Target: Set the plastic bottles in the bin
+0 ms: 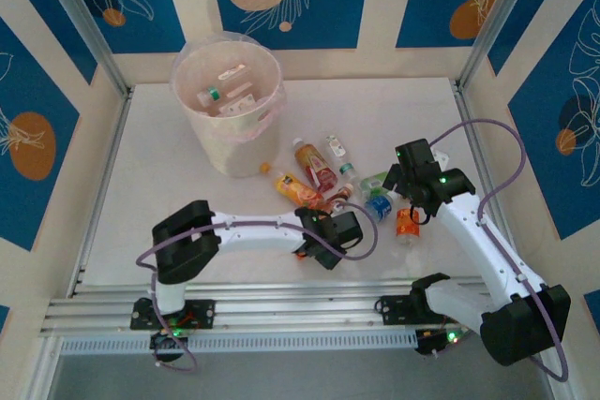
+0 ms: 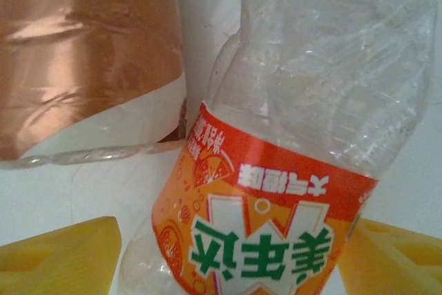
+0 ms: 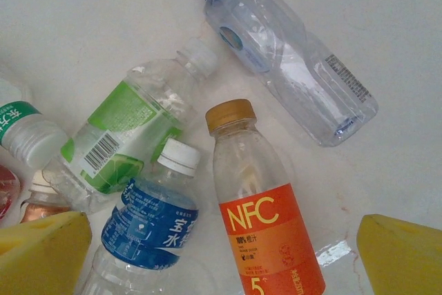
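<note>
Left wrist shows your left hand straddling an orange-labelled plastic bottle, grip on it impossible to tell, while your right hand hangs spread wide over an NFC bottle on the desk, the bin well apart at far left.

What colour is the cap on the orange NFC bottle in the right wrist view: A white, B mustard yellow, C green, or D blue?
B: the NFC bottle has a mustard-yellow cap; the white cap belongs to the blue-labelled bottle lying beside it.
</note>
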Controlling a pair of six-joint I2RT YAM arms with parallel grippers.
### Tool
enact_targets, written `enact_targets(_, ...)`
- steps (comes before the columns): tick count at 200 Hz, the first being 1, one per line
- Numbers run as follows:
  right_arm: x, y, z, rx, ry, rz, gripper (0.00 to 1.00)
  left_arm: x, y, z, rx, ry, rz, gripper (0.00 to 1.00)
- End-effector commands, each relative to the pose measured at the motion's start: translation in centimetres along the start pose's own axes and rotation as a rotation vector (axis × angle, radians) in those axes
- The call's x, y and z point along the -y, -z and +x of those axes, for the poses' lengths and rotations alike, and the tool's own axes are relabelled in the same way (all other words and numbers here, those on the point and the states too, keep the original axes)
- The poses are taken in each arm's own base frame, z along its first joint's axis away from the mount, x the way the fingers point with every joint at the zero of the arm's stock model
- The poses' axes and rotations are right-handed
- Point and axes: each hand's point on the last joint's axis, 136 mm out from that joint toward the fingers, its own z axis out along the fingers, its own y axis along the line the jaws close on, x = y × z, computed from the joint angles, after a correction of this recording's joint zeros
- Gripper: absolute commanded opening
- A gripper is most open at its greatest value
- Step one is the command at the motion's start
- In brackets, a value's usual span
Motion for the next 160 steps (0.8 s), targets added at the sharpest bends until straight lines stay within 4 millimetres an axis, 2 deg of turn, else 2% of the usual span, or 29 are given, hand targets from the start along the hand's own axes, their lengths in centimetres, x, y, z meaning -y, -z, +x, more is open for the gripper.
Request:
enact_targets(1, -0.1, 0.1, 0.1, 0.001, 0.000, -0.023, 0.99, 0.3, -0.1, -0.2, -0.005, -0.022, -0.019, 0.81)
enact_targets(67, -0.1, 0.1, 0.1, 0.000, 0.001, -0.023, 0.99, 0.1, -1.4, -0.1, -0.023, -0.041, -0.060, 0.83)
enact_targets(95, 0.0, 0.0, 0.2, -0.002, 0.002, -0.021, 0.99, 0.2, -1.6, 0.0, -0.028, -0.045, -0.059, 0.78)
enact_targets(123, 0.0, 0.1, 0.3, -0.002, 0.000, -0.021, 0.99, 0.1, -1.4, 0.1, -0.029, -0.053, -0.053, 0.67)
enact_targets(160, 0.0, 0.2, 0.2, 0.001, -0.004, -0.024, 0.99, 0.3, 0.0, 0.0, 0.000, -0.074, -0.026, 0.63)
